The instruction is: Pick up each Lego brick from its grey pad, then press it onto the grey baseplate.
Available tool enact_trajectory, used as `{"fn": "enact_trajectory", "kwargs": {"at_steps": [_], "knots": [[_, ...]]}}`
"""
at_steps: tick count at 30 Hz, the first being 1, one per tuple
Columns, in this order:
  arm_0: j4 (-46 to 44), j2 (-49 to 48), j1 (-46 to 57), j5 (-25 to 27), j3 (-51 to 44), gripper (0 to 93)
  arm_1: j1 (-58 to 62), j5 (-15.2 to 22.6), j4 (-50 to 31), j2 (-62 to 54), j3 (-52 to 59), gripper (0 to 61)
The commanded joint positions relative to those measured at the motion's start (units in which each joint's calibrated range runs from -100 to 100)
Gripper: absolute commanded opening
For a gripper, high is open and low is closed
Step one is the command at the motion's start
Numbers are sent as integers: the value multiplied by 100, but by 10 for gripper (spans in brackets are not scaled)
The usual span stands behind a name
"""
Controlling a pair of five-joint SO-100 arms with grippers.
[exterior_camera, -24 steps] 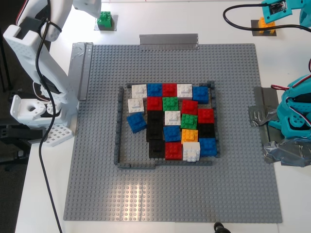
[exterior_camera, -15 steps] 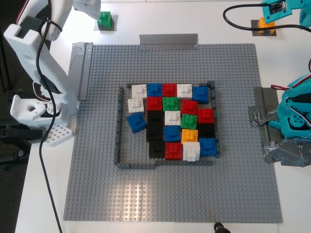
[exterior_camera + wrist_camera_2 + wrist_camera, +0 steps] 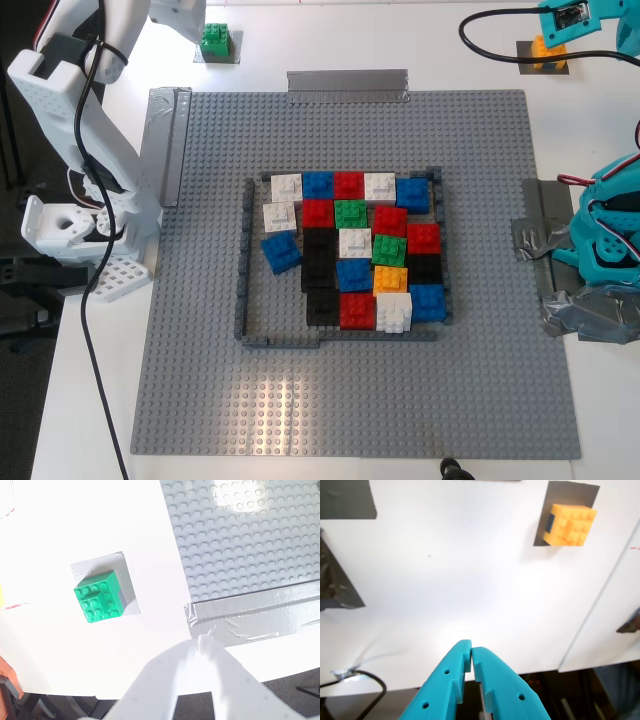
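A bright green Lego brick [image 3: 215, 40] [image 3: 98, 596] sits on its grey pad [image 3: 219, 58] [image 3: 128, 587] at the far edge, toward the exterior view's left. An orange-yellow Lego brick [image 3: 545, 48] [image 3: 570, 525] rests on the other grey pad [image 3: 528, 48] [image 3: 560, 492] toward the exterior view's right. The grey baseplate [image 3: 200, 350] [image 3: 240, 545] carries a dark-grey frame [image 3: 242, 290]. My first gripper [image 3: 471, 656], teal, hangs shut and empty, apart from the orange brick. My second gripper [image 3: 202, 642], white, is shut and empty, apart from the green brick.
Several red, blue, white, black, green and orange bricks [image 3: 350, 250] fill the frame. Duct-tape strips [image 3: 347, 85] [image 3: 172, 140] [image 3: 535, 235] hold the plate's edges. The white arm's base [image 3: 70, 220] and a black cable [image 3: 90, 330] stand at the exterior view's left, the teal base [image 3: 610, 230] at its right.
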Motion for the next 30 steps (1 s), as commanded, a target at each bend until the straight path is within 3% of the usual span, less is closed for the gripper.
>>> {"fn": "enact_trajectory", "kwargs": {"at_steps": [1,9,19,30], "knots": [[70,-37,18,18,0,0,-24,59,71,-136,-477,2],[70,-45,18,42,9,0,-16,107,209,-248,-405,2],[70,-63,18,47,-9,0,56,137,38,-1080,633,2],[70,-63,90,8,-55,0,-161,39,339,-1243,399,2]]}}
